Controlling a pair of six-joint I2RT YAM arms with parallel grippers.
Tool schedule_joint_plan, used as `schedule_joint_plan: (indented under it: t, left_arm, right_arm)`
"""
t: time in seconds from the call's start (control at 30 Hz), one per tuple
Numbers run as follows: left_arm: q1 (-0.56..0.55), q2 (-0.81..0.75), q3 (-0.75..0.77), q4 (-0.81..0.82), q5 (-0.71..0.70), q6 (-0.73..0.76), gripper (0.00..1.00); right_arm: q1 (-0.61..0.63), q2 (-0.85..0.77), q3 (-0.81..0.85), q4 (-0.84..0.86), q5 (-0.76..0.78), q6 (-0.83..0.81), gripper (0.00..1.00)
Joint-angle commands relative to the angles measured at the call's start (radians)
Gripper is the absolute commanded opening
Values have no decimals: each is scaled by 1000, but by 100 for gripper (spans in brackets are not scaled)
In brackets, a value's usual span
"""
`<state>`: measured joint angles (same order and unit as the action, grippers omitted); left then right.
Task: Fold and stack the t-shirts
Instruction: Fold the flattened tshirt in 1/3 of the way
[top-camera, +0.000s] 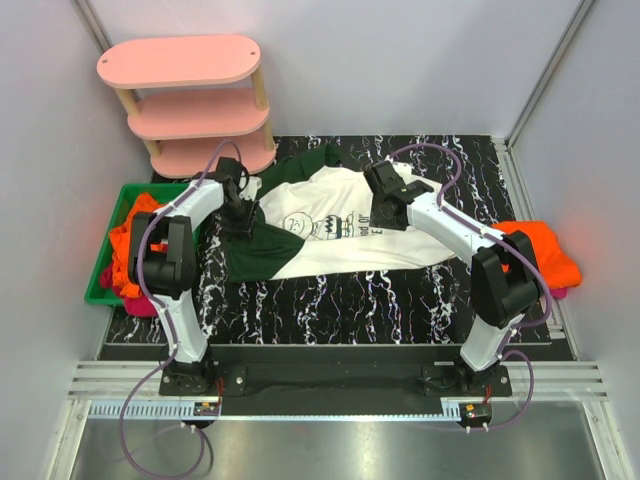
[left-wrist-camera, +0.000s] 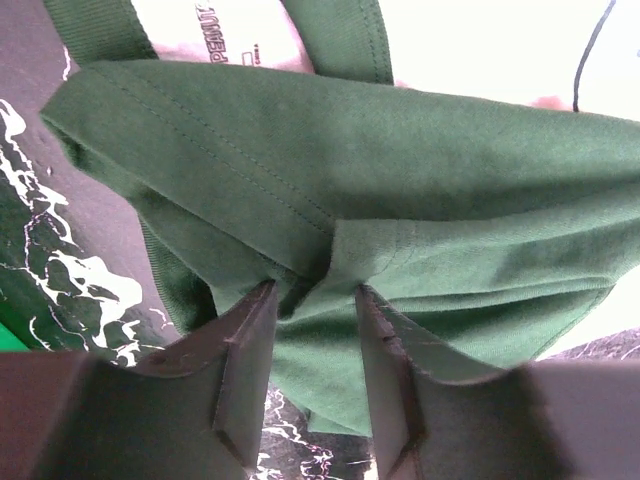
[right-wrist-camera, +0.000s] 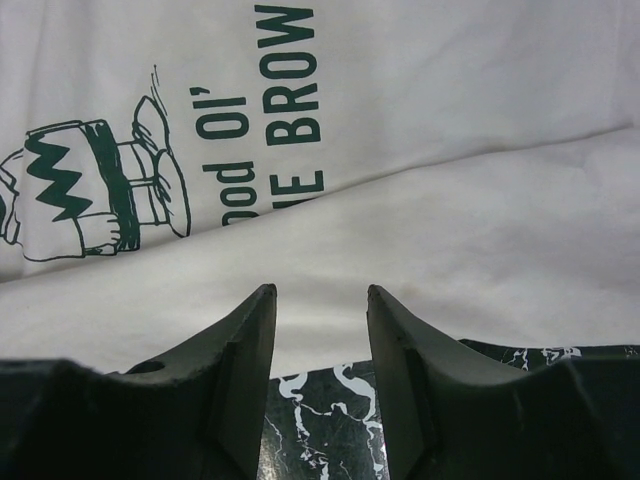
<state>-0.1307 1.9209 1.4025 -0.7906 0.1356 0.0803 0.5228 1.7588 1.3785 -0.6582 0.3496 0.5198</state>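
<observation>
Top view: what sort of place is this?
Probably a lab test cell, not a home: the left arm and right arm are bolted to a marble-patterned table, plain white walls box it in closely, and a pink shelf and green bin look like props.

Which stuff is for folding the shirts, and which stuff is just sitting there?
For the job:
white t-shirt with green sleeves
orange shirts in the bin
orange shirt pile on the right

Just lying about:
green bin, which only holds shirts
pink shelf
</observation>
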Motion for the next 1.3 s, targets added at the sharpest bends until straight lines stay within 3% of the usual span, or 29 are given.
schedule_joint_plan:
  t: [0.0,0.07,0.1,0.13,0.2,0.47,0.93,1.27]
  left_arm:
    - [2,15,44,33,-27,3,35]
    - [2,0,36,37,-22,-2,26]
    - [2,-11,33,39,-18,-2,12]
    - [2,-22,26,47,-16,-5,6]
    - [2,-57,23,48,-10,-7,0]
    - [2,-114,101,60,-7,-28,0]
    - [-6,131,435,19,-33,-27,0]
    - [-105,305,593,14,-77,22,0]
  right_arm:
    - [-1,-53,-10,8,28,-9,49]
    - [-1,-55,-16,8,32,-9,47]
    - [-1,-53,-18,8,34,-7,46]
    - [-1,-55,-19,8,34,-9,45]
    - [-1,-50,-24,8,32,-6,44]
    - [-1,-39,-26,19,20,-1,43]
    - [-1,-42,-56,22,34,-9,43]
    - [-1,-18,-73,23,29,-15,43]
